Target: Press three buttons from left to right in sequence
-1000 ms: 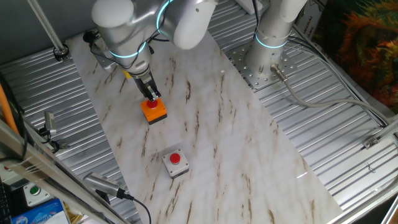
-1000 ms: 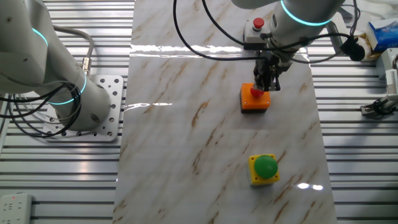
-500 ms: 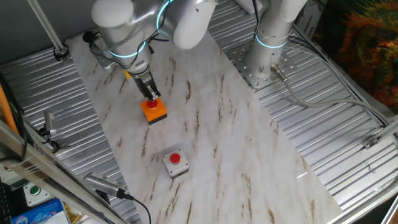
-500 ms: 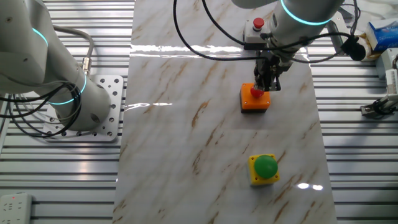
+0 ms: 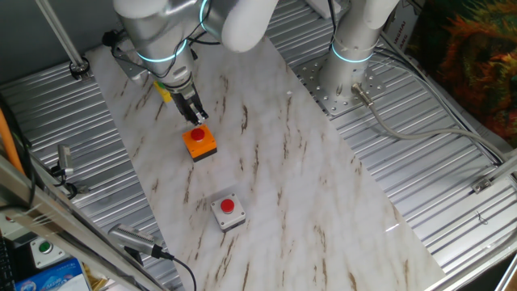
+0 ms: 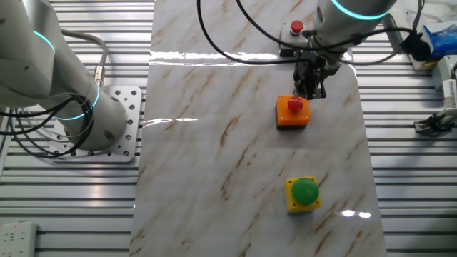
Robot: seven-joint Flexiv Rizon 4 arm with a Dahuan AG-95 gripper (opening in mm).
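The orange box (image 5: 199,144) (image 6: 293,114) with its red button (image 5: 199,134) (image 6: 295,106) stands mid-table. My gripper (image 5: 196,118) (image 6: 312,93) hangs just above that button, slightly off to one side and not touching it. Its fingertips are pressed together with nothing held. The light-grey box with a red button (image 5: 228,210) (image 6: 295,28) sits apart on one side of the orange one. On the other side is the yellow box with the green button (image 6: 304,193). In the one fixed view the arm hides it except for a yellow sliver (image 5: 164,94).
A second arm's base (image 5: 354,50) (image 6: 78,100) stands on the ribbed metal beside the marble sheet. A white box with a green button (image 5: 45,249) lies by blue packaging at the table corner. A cable (image 5: 166,255) and a metal clamp (image 5: 63,162) lie on that side too.
The gripper has risen off the orange box's red button. The boxes have not moved.
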